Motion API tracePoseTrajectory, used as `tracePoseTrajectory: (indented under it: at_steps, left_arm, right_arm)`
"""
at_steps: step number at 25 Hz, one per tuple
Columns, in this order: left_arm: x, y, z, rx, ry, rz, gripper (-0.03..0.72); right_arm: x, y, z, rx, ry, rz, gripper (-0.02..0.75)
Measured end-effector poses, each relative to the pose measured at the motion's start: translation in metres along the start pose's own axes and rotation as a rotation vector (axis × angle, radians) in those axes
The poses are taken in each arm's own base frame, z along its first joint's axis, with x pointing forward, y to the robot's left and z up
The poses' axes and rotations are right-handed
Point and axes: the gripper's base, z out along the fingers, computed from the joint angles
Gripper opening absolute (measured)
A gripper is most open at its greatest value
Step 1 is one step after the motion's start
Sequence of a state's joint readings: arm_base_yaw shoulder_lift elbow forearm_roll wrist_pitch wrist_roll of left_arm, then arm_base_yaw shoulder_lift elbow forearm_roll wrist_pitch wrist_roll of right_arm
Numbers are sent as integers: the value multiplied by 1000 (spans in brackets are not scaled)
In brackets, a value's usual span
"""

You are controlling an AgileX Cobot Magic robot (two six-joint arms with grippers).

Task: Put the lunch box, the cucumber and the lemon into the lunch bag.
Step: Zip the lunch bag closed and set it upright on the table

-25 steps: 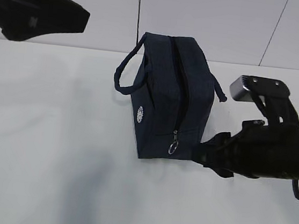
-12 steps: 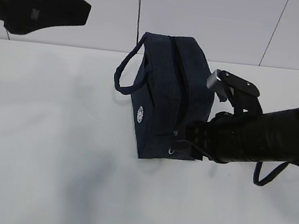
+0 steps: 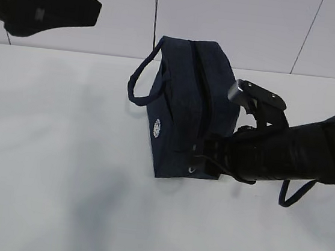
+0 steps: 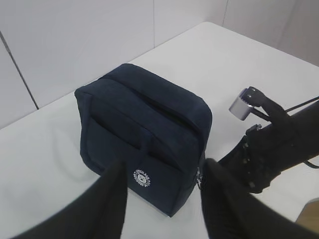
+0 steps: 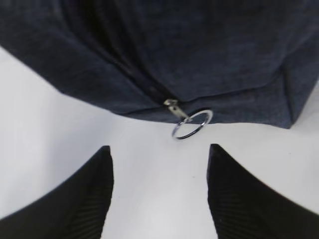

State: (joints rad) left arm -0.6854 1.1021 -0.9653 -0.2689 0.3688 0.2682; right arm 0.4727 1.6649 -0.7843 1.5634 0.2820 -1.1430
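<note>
- right tool [image 5: 159,194] low at the near end of the lunch bag [image 3: 188,103], fingers [image 5: 75,199] spread wide, nothing between them
- metal ring pull [image 5: 192,124] hangs just beyond the right tool's finger gap, not touched; lies against the bag's near end, a little above its bottom edge
- left tool [image 4: 164,199] raised at far left, away from the bag; fingers apart, medium gap, holding nothing
- in exterior view the left tool's tips are in frame, top left
- lunch bag stands upright mid desk, toward the far side, zipper [image 3: 199,87] running over the top and down the near end
- zipper looks closed along its visible length; inside of bag not visible, contents cannot tell
- loop handle [image 3: 140,77] sticks out on the bag's left side; round white logo [image 3: 157,128] on the left face, near the bottom
- right arm [image 3: 297,155] comes in from right, low over the desk, its tip right at the bag's near right corner
- lunch box, cucumber, lemon: not in any view
</note>
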Motion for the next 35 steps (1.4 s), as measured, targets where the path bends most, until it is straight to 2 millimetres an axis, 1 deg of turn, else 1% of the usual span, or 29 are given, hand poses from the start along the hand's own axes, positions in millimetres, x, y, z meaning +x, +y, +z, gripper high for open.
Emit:
tracePoseTrajectory:
  at_steps: [5, 11, 14, 24, 30, 35]
  left_arm:
    - [0, 0, 0, 0, 0, 0, 326]
    - [-1, 0, 0, -2, -9, -2, 321]
    - [-1, 0, 0, 0, -9, -5, 321]
    - [-1, 0, 0, 2, -10, -13, 320]
    - [-1, 0, 0, 3, -10, -15, 319]
    - [-1, 0, 0, 4, -8, -15, 319]
  right_arm:
    - [0, -4, 3, 34, -6, 11, 454]
    - [10, -14, 19, 61, 48, 38, 454]
    - [12, -16, 22, 66, 57, 52, 454]
    - [8, -15, 22, 64, 38, 77, 454]
    - [-1, -14, 33, 61, 27, 75, 454]
    - [3, -18, 42, 67, 52, 80, 454]
